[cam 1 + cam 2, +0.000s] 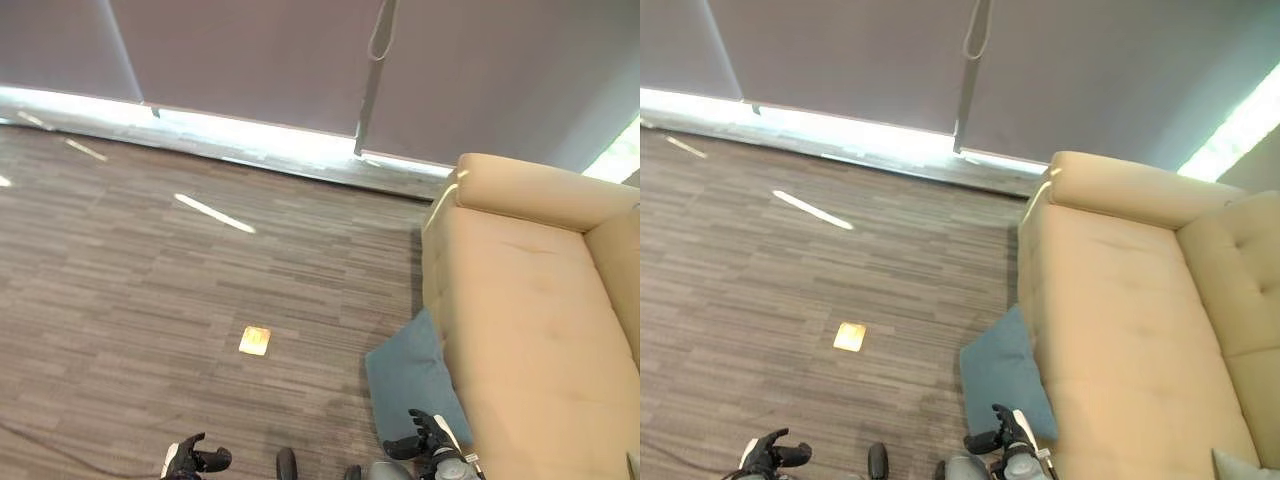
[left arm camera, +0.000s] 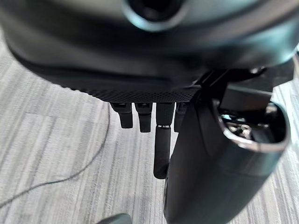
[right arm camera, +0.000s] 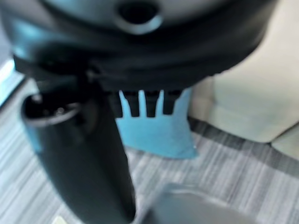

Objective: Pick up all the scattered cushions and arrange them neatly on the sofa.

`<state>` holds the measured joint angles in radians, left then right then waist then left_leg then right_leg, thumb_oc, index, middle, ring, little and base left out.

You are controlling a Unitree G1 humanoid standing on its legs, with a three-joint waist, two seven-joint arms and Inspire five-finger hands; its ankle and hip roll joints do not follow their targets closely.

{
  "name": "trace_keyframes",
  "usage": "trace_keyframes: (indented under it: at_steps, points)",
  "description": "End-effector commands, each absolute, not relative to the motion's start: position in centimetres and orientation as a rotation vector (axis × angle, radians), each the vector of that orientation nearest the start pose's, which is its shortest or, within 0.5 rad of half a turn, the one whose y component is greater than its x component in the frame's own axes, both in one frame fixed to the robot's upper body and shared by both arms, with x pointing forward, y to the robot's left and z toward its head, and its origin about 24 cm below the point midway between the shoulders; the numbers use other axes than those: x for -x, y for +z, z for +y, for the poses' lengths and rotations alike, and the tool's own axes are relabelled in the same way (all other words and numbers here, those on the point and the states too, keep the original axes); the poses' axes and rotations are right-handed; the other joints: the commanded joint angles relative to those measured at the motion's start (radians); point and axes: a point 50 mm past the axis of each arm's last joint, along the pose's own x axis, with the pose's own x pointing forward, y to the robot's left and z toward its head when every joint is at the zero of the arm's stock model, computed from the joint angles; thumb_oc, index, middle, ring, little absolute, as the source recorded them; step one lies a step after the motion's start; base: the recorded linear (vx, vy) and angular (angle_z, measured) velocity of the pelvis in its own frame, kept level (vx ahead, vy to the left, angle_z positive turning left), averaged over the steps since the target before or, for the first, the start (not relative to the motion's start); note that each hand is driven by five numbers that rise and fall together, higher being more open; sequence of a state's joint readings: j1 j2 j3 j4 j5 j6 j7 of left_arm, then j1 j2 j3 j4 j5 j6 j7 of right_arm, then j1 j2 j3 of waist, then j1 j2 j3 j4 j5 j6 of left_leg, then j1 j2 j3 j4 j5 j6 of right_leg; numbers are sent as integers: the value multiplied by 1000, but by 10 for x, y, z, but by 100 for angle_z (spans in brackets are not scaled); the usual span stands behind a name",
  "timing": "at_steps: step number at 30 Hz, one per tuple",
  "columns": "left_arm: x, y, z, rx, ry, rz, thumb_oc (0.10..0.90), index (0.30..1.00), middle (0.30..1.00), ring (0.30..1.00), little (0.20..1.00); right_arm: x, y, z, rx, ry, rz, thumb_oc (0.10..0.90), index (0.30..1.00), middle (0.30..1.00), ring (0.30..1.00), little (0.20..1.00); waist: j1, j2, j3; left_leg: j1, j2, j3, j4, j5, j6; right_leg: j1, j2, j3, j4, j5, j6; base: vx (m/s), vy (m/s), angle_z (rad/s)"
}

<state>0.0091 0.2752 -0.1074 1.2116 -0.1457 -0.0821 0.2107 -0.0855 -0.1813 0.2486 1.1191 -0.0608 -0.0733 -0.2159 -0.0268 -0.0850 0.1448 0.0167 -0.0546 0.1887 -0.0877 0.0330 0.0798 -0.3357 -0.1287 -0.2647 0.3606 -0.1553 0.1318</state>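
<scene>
A grey striped carpet floor [image 1: 150, 260] bears a beige upholstered sofa [image 1: 530, 320], against whose front leans a blue square fabric cushion [image 1: 410, 375], while the right hand [image 1: 425, 440] and left hand [image 1: 190, 460] hang relaxed, holding nothing.

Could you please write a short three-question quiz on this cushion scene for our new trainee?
1. True or false: the blue cushion lies on the sofa seat.
2. Which hand is nearer the blue cushion: A) left hand B) right hand?
3. Fill in: the small yellow patch lies on the ____.

Key:
1. False; it is on the floor against the sofa's front.
2. B.
3. floor.
</scene>
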Motion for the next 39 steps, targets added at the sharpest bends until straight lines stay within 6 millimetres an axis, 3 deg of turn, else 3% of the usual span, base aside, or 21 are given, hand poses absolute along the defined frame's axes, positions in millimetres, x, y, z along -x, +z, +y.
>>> trace_keyframes:
  at_steps: [1, 2, 4, 5, 6, 8, 9, 11, 13, 14, 15, 16, 18, 24, 31, 32, 33, 35, 39]
  points:
    - [-110, -145, 260, -330, 324, 1037, 800, 900, 900, 900, 900, -147, -141, -228, 579, -64, 953, 800, 900, 900, 900, 900, 10, -19, 23, 14, -8, -87, 115, -146, -44, 165, 15, -82, -270, 211, 1, 331, -66, -26]
    - [-110, -146, 256, -345, 290, 1040, 800, 900, 900, 900, 900, -137, -144, -230, 561, -73, 982, 800, 900, 900, 900, 900, -12, -26, 7, 23, -9, -93, 162, -184, -55, 177, 52, -6, -277, 195, -20, 262, -81, -13]
    - [-111, -147, 252, -352, 262, 1038, 800, 900, 900, 900, 900, -132, -145, -235, 558, -99, 994, 800, 900, 900, 900, 900, -21, -34, 5, -7, 4, -66, 288, -211, -86, 214, 50, -13, -307, 197, -39, 254, -103, 12]
    - [-113, -147, 249, -354, 247, 1035, 800, 900, 900, 900, 900, -131, -145, -235, 547, -105, 995, 800, 900, 900, 900, 900, -25, -36, 4, -37, 28, -52, 378, -193, -109, 236, 56, -5, -324, 193, -48, 112, -64, 24]
    - [-113, -147, 249, -355, 247, 1035, 800, 900, 900, 900, 900, -131, -145, -235, 546, -105, 995, 800, 900, 900, 900, 900, -27, -39, 1, -42, 26, -53, 377, -189, -109, 232, 54, -6, -324, 195, -49, 82, -41, 21]
    - [-119, -147, 244, -345, 231, 1013, 800, 900, 900, 900, 900, -135, -143, -239, 559, -112, 983, 800, 900, 900, 900, 900, -16, -35, 17, -113, 46, -61, 576, -134, -133, 285, 82, 29, -360, 183, -79, 86, -28, 12]
    - [-119, -147, 244, -345, 231, 1013, 800, 900, 900, 900, 900, -135, -143, -239, 559, -112, 983, 800, 900, 900, 900, 900, -17, -35, 16, -114, 45, -61, 575, -133, -133, 285, 81, 29, -360, 183, -79, 123, 31, -40]
    - [-122, -146, 241, -327, 232, 1002, 800, 900, 900, 900, 900, -133, -143, -241, 559, -115, 990, 800, 900, 900, 900, 900, -4, -36, 22, -166, 50, -96, 522, -175, -113, 316, 85, 73, -370, 162, -73, 128, 77, -71]
    - [-123, -146, 241, -329, 228, 1000, 800, 900, 900, 900, 900, -134, -142, -241, 557, -117, 987, 800, 900, 900, 900, 900, -2, -44, 20, -178, 51, -109, 473, -176, -111, 320, 79, 86, -375, 158, -67, 127, 86, -63]
    - [-127, -144, 240, -331, 227, 985, 800, 900, 900, 900, 900, -137, -141, -241, 562, -115, 975, 800, 900, 900, 900, 900, 16, -38, 25, -192, 49, -180, 330, -121, -119, 333, 94, 120, -379, 150, -63, 221, 157, -59]
    - [-130, -143, 240, -331, 237, 971, 800, 900, 900, 900, 900, -138, -141, -241, 572, -109, 969, 800, 900, 900, 900, 900, 34, -29, 31, -201, 37, -256, 267, -75, -126, 344, 111, 148, -376, 143, -65, 204, 156, -52]
    - [-133, -143, 238, -323, 235, 962, 800, 900, 900, 900, 900, -140, -140, -242, 577, -110, 964, 800, 900, 900, 900, 900, 38, -23, 29, -199, 25, -313, 237, -63, -130, 340, 118, 169, -365, 139, -66, 104, 81, -69]
    - [-130, -145, 236, -329, 222, 980, 800, 900, 900, 900, 900, -138, -140, -245, 575, -122, 972, 800, 900, 900, 900, 900, 29, -15, 22, -171, 28, -325, 203, -54, -133, 353, 118, 189, -356, 125, -63, 135, 146, -112]
    - [-119, -148, 238, -348, 207, 1021, 800, 900, 900, 900, 900, -130, -144, -242, 544, -125, 1010, 800, 900, 900, 900, 900, 17, -10, -23, -95, 17, -280, 125, -55, -100, 344, 86, 229, -338, 133, -39, 116, 163, -44]
    - [-116, -148, 244, -359, 225, 1030, 800, 900, 900, 900, 900, -132, -145, -237, 560, -92, 1011, 800, 900, 900, 900, 900, 23, 3, -28, -53, 15, -225, 82, -60, -72, 318, 64, 236, -299, 146, -7, 12, 121, -37]
    - [-118, -147, 247, -351, 243, 1022, 800, 900, 900, 900, 900, -136, -145, -234, 573, -75, 1001, 800, 900, 900, 900, 900, 36, 10, -19, -44, 24, -203, 68, -55, -70, 297, 53, 181, -264, 152, 2, -45, 41, -41]
    - [-118, -147, 247, -351, 243, 1022, 800, 900, 900, 900, 900, -136, -145, -234, 573, -75, 1001, 800, 900, 900, 900, 900, 37, 10, -18, -42, 24, -203, 67, -55, -70, 297, 53, 181, -263, 151, 3, -88, 55, -43]
    - [-118, -146, 249, -349, 255, 1016, 800, 900, 900, 900, 900, -139, -145, -231, 590, -56, 994, 800, 900, 900, 900, 900, 46, 16, -12, -22, 31, -186, 26, -38, -74, 291, 21, 77, -259, 159, 10, -77, 16, -71]
    - [-117, -146, 250, -356, 255, 1024, 800, 900, 900, 900, 900, -135, -146, -233, 581, -66, 1009, 800, 900, 900, 900, 900, 41, 12, -27, -18, 22, -181, 5, -28, -77, 309, 25, 89, -298, 158, 5, -23, 6, -9]
